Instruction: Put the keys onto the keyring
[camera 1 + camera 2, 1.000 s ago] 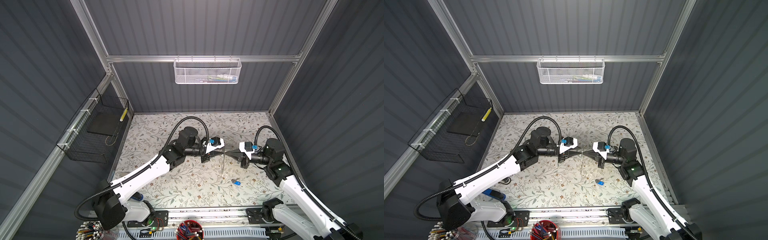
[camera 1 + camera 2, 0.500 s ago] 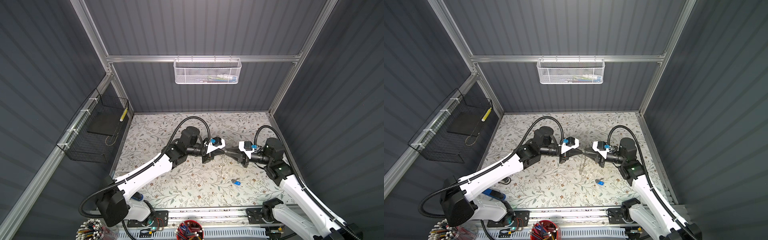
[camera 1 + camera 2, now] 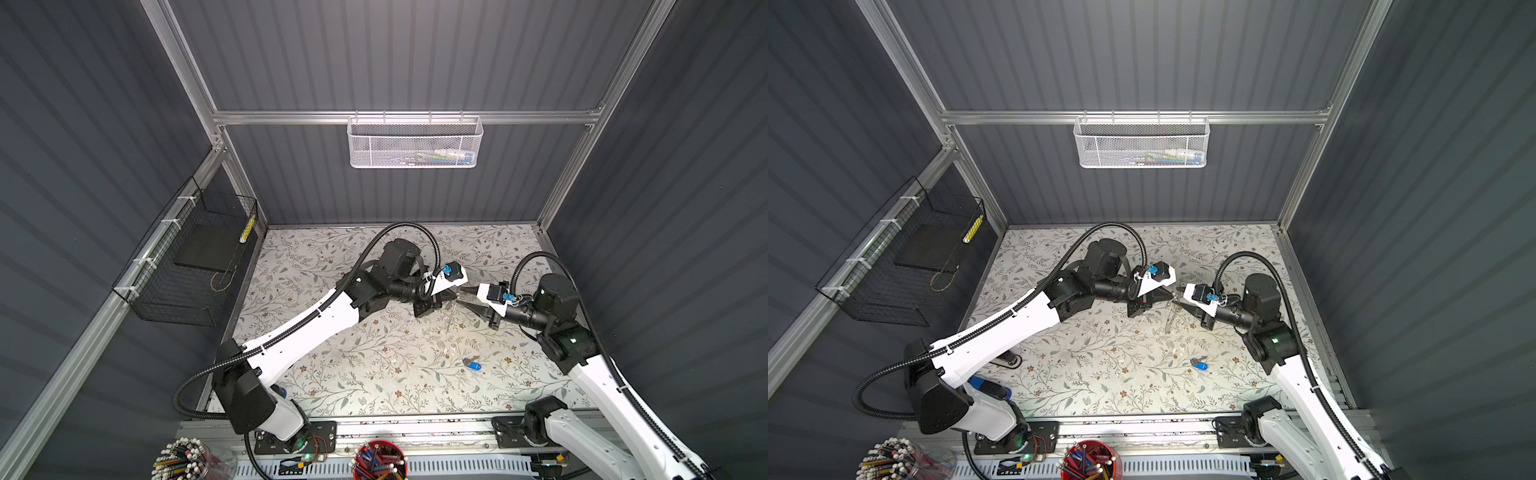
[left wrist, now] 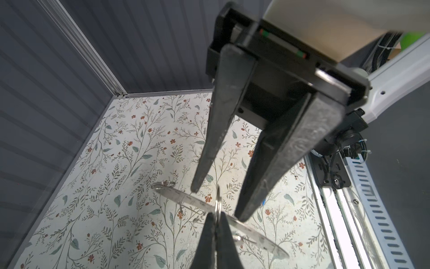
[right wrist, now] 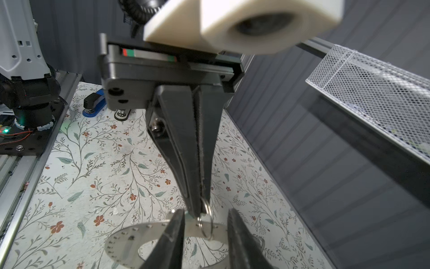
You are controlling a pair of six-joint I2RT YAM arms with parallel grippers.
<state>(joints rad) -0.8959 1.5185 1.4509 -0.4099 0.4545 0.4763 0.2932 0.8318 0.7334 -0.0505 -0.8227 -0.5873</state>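
- While the left gripper (image 5: 197,210) pinches shut on a thin wire loop (image 5: 211,223), the right gripper (image 4: 216,203) stands part-open, gripping nothing.
- Flat grey metal keyring (image 5: 123,242) hangs from the loop, edge-on in both top views.

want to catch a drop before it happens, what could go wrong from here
1. The left hand pinches only the small wire loop at its very tips, and the keyring hangs from that loop, so it could swing or slip free.
2. The right hand stands open astride the small wire loop, so closing or pulling away off-line could knock it.
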